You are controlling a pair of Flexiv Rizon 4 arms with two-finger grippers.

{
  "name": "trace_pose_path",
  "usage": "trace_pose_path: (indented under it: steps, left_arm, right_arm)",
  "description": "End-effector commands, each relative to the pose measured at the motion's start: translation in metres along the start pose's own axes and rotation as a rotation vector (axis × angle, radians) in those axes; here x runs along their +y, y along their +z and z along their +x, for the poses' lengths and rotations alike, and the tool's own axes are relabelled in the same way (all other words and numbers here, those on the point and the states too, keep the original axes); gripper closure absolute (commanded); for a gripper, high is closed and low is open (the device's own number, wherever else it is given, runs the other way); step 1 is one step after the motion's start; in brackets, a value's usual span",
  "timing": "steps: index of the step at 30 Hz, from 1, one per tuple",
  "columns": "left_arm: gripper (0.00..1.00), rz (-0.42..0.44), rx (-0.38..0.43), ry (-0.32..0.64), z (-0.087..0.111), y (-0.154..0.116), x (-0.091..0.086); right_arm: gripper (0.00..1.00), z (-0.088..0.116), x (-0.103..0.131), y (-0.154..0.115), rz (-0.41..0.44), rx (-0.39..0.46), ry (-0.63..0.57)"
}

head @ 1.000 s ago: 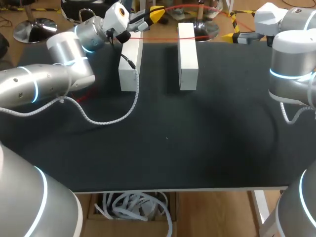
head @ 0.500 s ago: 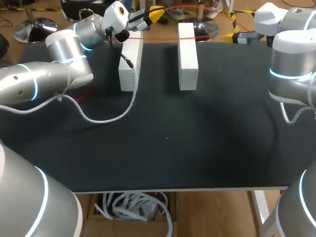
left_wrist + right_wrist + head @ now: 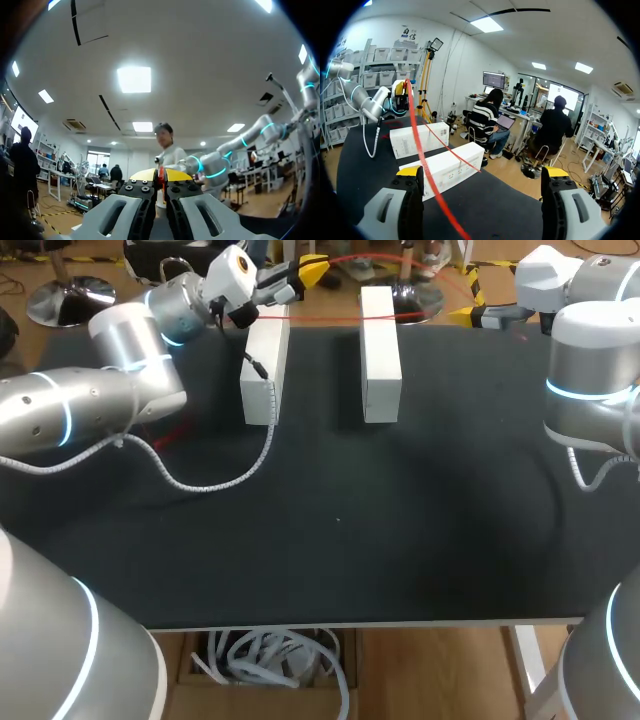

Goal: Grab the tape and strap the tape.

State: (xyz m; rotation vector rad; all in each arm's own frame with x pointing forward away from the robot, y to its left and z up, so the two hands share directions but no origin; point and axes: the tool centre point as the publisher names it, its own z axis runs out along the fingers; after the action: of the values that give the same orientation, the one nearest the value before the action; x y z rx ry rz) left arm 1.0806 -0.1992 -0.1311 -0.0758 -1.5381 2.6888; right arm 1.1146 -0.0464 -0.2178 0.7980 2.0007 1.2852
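My left tool (image 3: 161, 176) is clamped on the red tape (image 3: 427, 175). My right tool (image 3: 482, 172) stands apart, the tape near one finger; closing could miss it.

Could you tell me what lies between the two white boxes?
Head view: only bare black table between the left box and right box; the red tape crosses above their far ends.

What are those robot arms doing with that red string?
The left pincer is shut on the red tape, past the far end of one of the two white blocks on the table. The tape runs across to the right pincer, which is wide open and not gripping it.
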Motion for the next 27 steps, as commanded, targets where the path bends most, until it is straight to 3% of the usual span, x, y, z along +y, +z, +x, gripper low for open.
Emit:
trace_pose_path:
  steps: [1,12,15,20,27]
  left_arm:
    - [1.0,-0.012,-0.011,0.004,0.004,0.001,-0.003]
    - [1.0,-0.016,0.001,0.005,0.006,0.002,-0.003]
    - [1.0,-0.016,0.001,0.005,0.006,0.002,-0.003]
    - [1.0,-0.016,0.001,0.005,0.006,0.002,-0.003]
    - [1.0,-0.016,0.001,0.005,0.006,0.002,-0.003]
  right_arm:
    - [0.0,0.0,0.0,-0.001,0.0,0.002,0.0]
    - [0.0,0.0,0.0,-0.001,0.0,0.002,0.0]
    - [0.0,-0.004,0.005,-0.003,0.034,-0.068,0.039]
    - [0.0,0.006,0.015,-0.024,0.078,-0.165,0.21]
    - [0.0,0.03,0.014,-0.053,0.064,-0.134,0.492]
